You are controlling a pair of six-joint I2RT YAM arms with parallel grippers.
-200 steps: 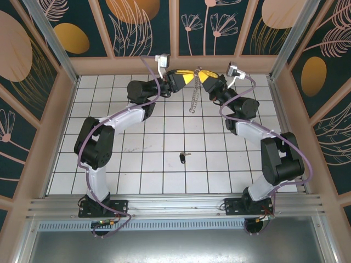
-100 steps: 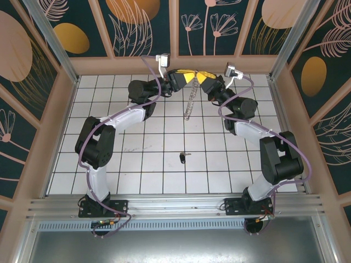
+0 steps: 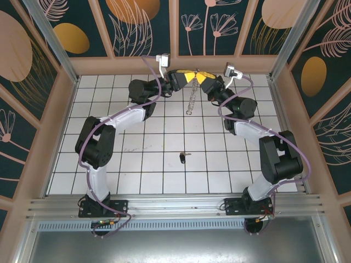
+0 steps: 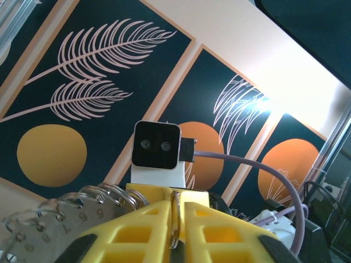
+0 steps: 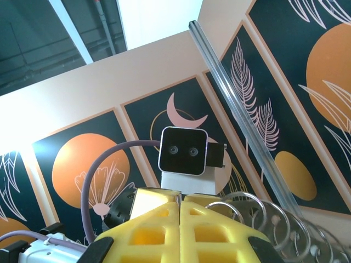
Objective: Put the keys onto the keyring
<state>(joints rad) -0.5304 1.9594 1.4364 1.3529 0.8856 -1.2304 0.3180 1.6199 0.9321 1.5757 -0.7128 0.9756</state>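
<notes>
Your left hand (image 4: 176, 211) has its yellow fingers (image 4: 148, 219) pressed almost together, pinching a thin wire loop of the keyring (image 4: 82, 205). The other loops fan out toward 9 o'clock in the left wrist view.

Your right hand (image 5: 180, 205) is pressed fully together. The loops start just at its tips and trail off toward 4 o'clock in the right wrist view, so I judge it is pinching the keyring too.

In the top view both hands meet tip to tip at 12 o'clock over the tabletop (image 3: 148, 164), the left hand (image 3: 189, 77) facing the right hand (image 3: 198, 75). The keyring (image 3: 191, 98) hangs from that meeting point toward 6 o'clock, clear of the tiles. Holding it up with two pinches likely keeps one loop taut and steady, so it can be worked open rather than swinging.

The key (image 3: 184, 158) lies flat near the middle of the tabletop, well apart from both hands, at 6 o'clock from the hanging keyring. It has not been picked up, so nothing is threaded on yet. With both your hands occupied, you will have to free one to fetch it.
</notes>
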